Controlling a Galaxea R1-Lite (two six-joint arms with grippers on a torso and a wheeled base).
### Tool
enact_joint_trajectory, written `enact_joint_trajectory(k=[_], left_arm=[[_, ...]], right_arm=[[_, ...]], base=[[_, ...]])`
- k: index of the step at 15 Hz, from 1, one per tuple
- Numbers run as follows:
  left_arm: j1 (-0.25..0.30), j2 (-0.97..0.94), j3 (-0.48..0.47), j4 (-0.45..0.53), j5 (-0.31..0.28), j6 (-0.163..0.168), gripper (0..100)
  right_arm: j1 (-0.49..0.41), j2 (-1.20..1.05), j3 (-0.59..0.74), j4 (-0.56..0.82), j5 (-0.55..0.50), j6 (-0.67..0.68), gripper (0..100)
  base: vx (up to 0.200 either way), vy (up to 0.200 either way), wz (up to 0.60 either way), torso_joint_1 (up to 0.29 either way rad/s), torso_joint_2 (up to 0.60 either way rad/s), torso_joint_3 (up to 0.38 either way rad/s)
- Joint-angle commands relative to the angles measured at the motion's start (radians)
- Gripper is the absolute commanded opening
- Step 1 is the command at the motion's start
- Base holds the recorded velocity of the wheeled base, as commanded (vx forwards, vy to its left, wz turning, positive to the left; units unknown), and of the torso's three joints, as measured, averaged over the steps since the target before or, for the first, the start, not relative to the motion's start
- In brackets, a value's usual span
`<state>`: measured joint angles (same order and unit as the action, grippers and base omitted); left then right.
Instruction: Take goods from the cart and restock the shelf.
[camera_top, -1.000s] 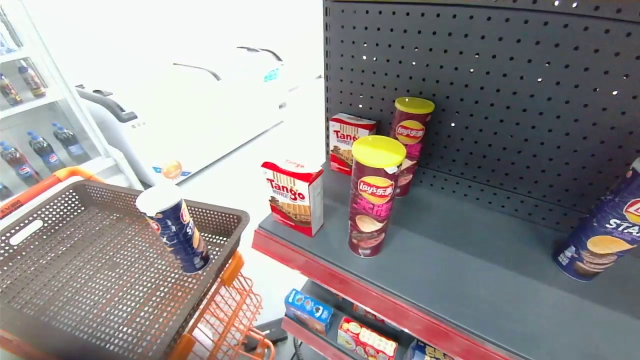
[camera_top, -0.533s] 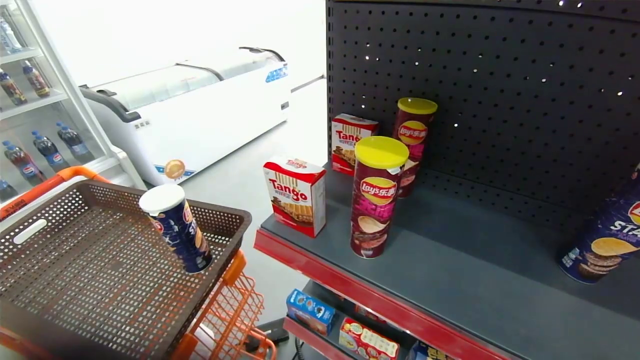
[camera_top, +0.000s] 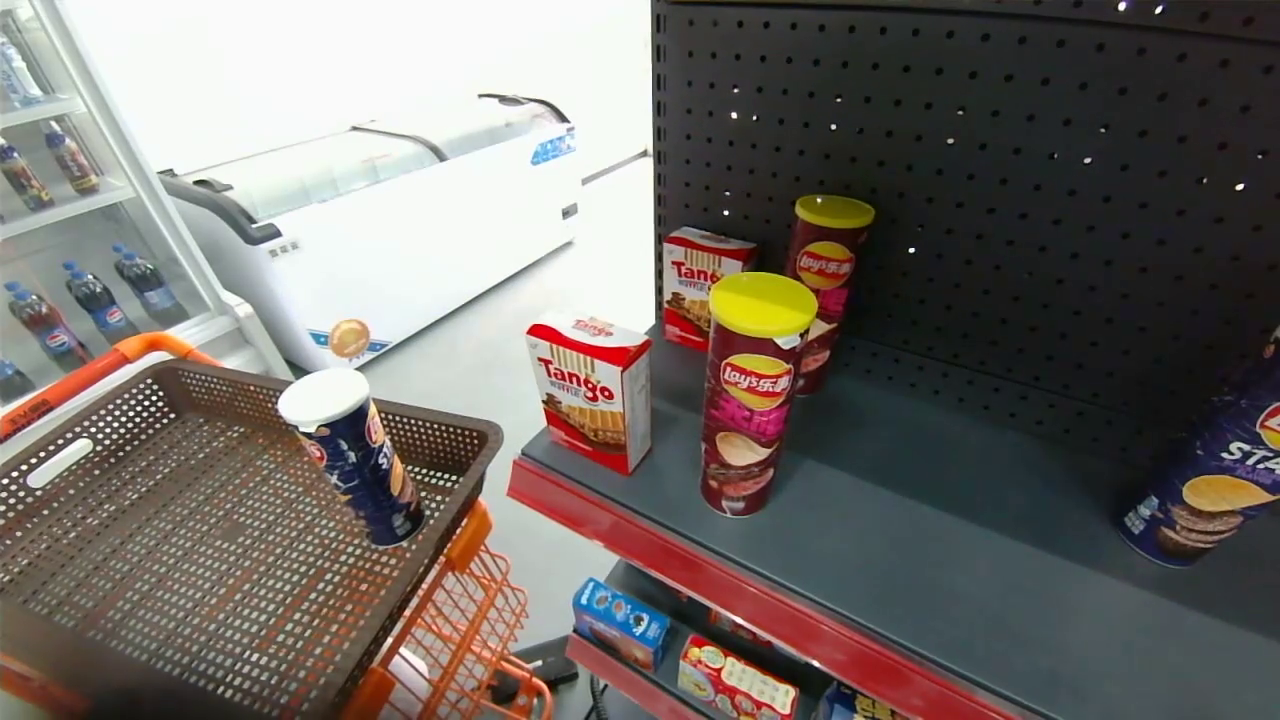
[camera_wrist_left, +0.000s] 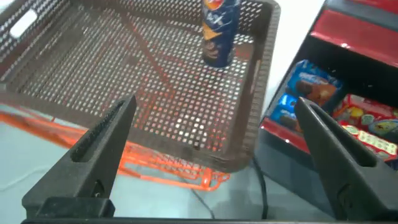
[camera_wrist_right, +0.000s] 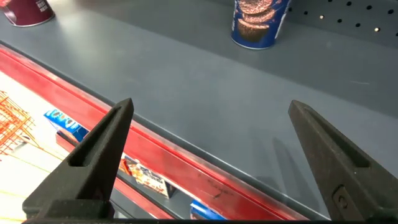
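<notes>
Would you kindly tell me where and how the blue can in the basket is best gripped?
Probably around its round body at mid-height, below the white lid. The blue can stands on end near the basket's corner wall, so bring the open left claw in from the basket's open middle.

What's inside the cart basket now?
One blue can, standing near the basket's shelf-side wall. The basket's near edge is cut off, so anything there can't be seen.

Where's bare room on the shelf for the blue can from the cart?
Bare stretch: the shelf between the front maroon can and the shelved blue can on the right. Crowded: left end, with the front wafer box, rear wafer box and rear maroon can.
</notes>
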<state>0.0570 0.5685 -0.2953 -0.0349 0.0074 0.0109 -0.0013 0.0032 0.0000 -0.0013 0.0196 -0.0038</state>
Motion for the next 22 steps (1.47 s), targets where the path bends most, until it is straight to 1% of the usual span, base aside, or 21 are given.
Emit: enact_joint_trajectory(k=[1, 2, 3, 4, 6, 7, 8, 10, 12, 13, 14, 15, 17, 19, 22], left_arm=[[0.138, 0.320, -0.065, -0.045, -0.041, 0.001, 100], [0.127, 0.410, -0.053, -0.132, -0.043, -0.003, 100], [0.098, 0.485, -0.036, -0.243, -0.044, -0.003, 100], [0.055, 0.559, -0.013, -0.356, -0.044, -0.002, 100], [-0.009, 0.688, 0.047, -0.594, -0.044, 0.004, 100], [-0.025, 0.758, 0.068, -0.718, -0.043, 0.003, 100], [-0.020, 0.824, 0.087, -0.820, -0.043, 0.003, 100], [-0.019, 0.932, 0.104, -0.976, -0.040, 0.006, 100], [-0.005, 1.005, 0.102, -1.076, -0.034, 0.006, 100], [0.012, 1.076, 0.104, -1.142, -0.034, 0.029, 100], [0.012, 1.120, 0.099, -1.177, -0.034, 0.047, 100], [0.012, 1.150, 0.090, -1.205, -0.034, 0.047, 100], [0.010, 1.245, 0.045, -1.301, -0.034, 0.047, 100], [0.010, 1.304, 0.013, -1.338, -0.034, 0.049, 100], [0.014, 1.381, -0.059, -1.349, -0.034, 0.047, 100]], right_arm=[[0.000, 0.000, 0.000, 0.000, 0.000, -0.001, 100], [0.000, 0.000, 0.000, 0.000, 0.000, -0.001, 100], [0.000, 0.000, 0.000, 0.000, 0.000, -0.001, 100], [0.000, 0.000, 0.000, 0.000, 0.000, -0.001, 100], [0.000, 0.000, 0.000, 0.000, 0.000, 0.001, 100], [0.000, 0.000, 0.000, 0.000, 0.000, -0.001, 100], [0.000, 0.000, 0.000, 0.000, 0.000, -0.001, 100], [0.000, 0.000, 0.000, 0.000, 0.000, -0.001, 100], [0.000, 0.000, 0.000, 0.000, 0.000, -0.001, 100], [0.000, 0.000, 0.000, 0.000, 0.000, 0.001, 100], [0.000, 0.000, 0.000, 0.000, 0.000, -0.001, 100], [0.000, 0.000, 0.000, 0.000, 0.000, -0.001, 100], [0.000, 0.000, 0.000, 0.000, 0.000, -0.001, 100], [0.000, 0.000, 0.000, 0.000, 0.000, -0.001, 100], [0.000, 0.000, 0.000, 0.000, 0.000, -0.001, 100]], base=[[0.000, 0.000, 0.00, 0.000, 0.00, 0.000], [0.000, 0.000, 0.00, 0.000, 0.00, 0.000], [0.000, 0.000, 0.00, 0.000, 0.00, 0.000], [0.000, 0.000, 0.00, 0.000, 0.00, 0.000], [0.000, 0.000, 0.00, 0.000, 0.00, 0.000], [0.000, 0.000, 0.00, 0.000, 0.00, 0.000], [0.000, 0.000, 0.00, 0.000, 0.00, 0.000], [0.000, 0.000, 0.00, 0.000, 0.00, 0.000], [0.000, 0.000, 0.00, 0.000, 0.00, 0.000], [0.000, 0.000, 0.00, 0.000, 0.00, 0.000], [0.000, 0.000, 0.00, 0.000, 0.00, 0.000], [0.000, 0.000, 0.00, 0.000, 0.00, 0.000], [0.000, 0.000, 0.00, 0.000, 0.00, 0.000], [0.000, 0.000, 0.00, 0.000, 0.00, 0.000], [0.000, 0.000, 0.00, 0.000, 0.00, 0.000]])
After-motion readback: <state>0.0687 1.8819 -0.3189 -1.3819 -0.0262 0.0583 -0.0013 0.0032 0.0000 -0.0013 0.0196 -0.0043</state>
